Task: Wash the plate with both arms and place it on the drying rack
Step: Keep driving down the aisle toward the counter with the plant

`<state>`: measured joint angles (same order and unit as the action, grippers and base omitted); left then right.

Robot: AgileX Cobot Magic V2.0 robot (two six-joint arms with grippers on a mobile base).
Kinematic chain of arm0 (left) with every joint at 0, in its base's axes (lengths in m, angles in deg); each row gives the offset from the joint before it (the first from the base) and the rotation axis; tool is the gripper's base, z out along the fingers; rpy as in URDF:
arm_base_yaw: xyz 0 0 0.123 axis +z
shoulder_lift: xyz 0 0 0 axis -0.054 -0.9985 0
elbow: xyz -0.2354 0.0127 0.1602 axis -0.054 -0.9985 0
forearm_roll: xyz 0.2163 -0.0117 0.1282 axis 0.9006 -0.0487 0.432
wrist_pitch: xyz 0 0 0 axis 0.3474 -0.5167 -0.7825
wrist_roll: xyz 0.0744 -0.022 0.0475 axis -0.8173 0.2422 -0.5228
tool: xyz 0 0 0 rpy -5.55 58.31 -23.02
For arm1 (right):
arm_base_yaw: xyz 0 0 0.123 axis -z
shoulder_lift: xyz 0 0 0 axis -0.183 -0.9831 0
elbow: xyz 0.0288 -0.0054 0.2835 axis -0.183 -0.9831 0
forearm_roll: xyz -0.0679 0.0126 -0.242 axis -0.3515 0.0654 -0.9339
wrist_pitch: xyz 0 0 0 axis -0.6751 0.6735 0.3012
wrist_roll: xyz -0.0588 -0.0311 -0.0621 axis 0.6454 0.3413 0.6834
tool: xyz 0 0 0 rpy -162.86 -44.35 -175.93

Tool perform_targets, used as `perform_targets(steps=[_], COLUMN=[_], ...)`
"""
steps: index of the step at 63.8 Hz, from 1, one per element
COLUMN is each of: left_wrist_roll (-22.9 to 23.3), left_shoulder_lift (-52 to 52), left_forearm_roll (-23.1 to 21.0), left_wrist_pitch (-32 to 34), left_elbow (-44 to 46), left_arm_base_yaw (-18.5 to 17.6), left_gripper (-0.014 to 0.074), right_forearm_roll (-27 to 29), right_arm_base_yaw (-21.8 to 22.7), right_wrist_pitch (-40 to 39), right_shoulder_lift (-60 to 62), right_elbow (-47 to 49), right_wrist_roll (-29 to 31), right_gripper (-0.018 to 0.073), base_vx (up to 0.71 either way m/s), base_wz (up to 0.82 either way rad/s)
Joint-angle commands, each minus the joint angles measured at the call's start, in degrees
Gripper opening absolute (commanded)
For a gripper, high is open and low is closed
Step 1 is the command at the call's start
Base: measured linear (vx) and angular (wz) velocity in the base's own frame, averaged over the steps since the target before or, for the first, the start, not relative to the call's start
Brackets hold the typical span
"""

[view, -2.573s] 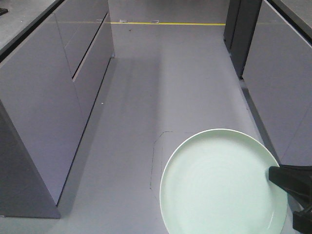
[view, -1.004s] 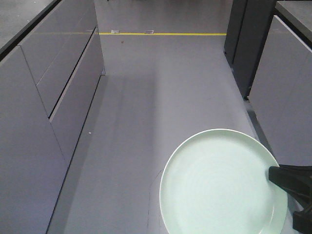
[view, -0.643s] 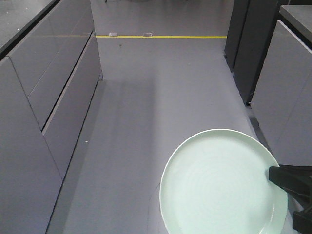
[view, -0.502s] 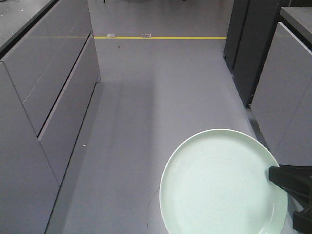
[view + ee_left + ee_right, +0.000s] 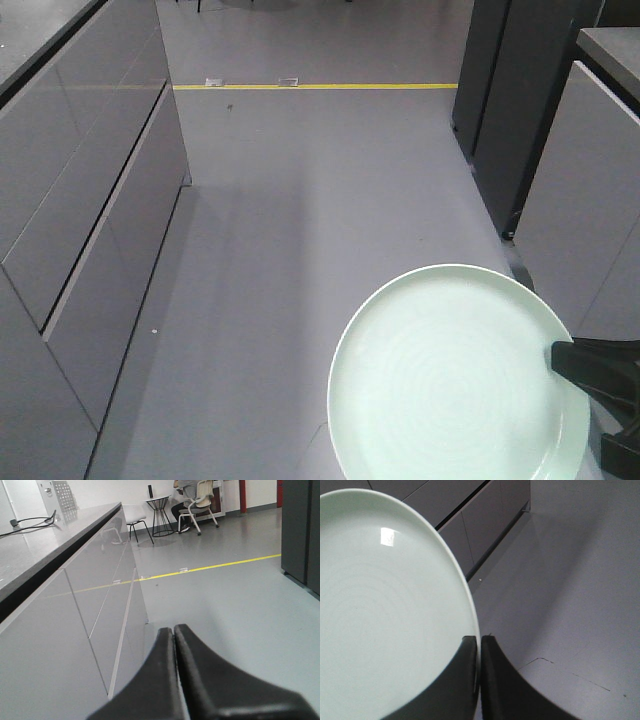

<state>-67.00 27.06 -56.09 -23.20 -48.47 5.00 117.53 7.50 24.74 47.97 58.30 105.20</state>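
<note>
Right pincer (image 5: 479, 640) clamps the plate (image 5: 385, 605) by its rim, left pincer (image 5: 174, 629) closed empty; a jolt could lever it loose.

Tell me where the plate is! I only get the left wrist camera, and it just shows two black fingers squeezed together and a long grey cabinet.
Observer: The right gripper has it, shut on the rim of the plate.
Operator: What's under it?
Observer: Only bare grey floor. The plate hangs over an aisle between cabinets.
Operator: Can you see the drying rack?
Observer: No, no drying rack shows in any of the three views.
</note>
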Motion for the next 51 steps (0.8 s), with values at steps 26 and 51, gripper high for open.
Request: perform_targets(steps=[26, 51], left_wrist_roll=[0.51, 0.51], left_shoulder_lift=[0.82, 0.82], left_forearm_roll=[-0.10, -0.10], left_wrist_pitch=[4.11, 4.11], left_elbow=[1.41, 1.41], left_arm_base_yaw=[-0.04, -0.04], left_gripper=[-0.0006, -0.0006], right_forearm_roll=[3.55, 3.55], right_arm_base_yaw=[0.37, 0.37], right_wrist_pitch=[-0.68, -0.68], right_shoulder_lift=[0.07, 0.07], right_elbow=[1.45, 1.45], right_wrist_roll=[0.50, 0.50], right_gripper=[-0.0001, -0.0001], base_vx=[0.26, 0.24], base_wz=[-0.04, 0.00])
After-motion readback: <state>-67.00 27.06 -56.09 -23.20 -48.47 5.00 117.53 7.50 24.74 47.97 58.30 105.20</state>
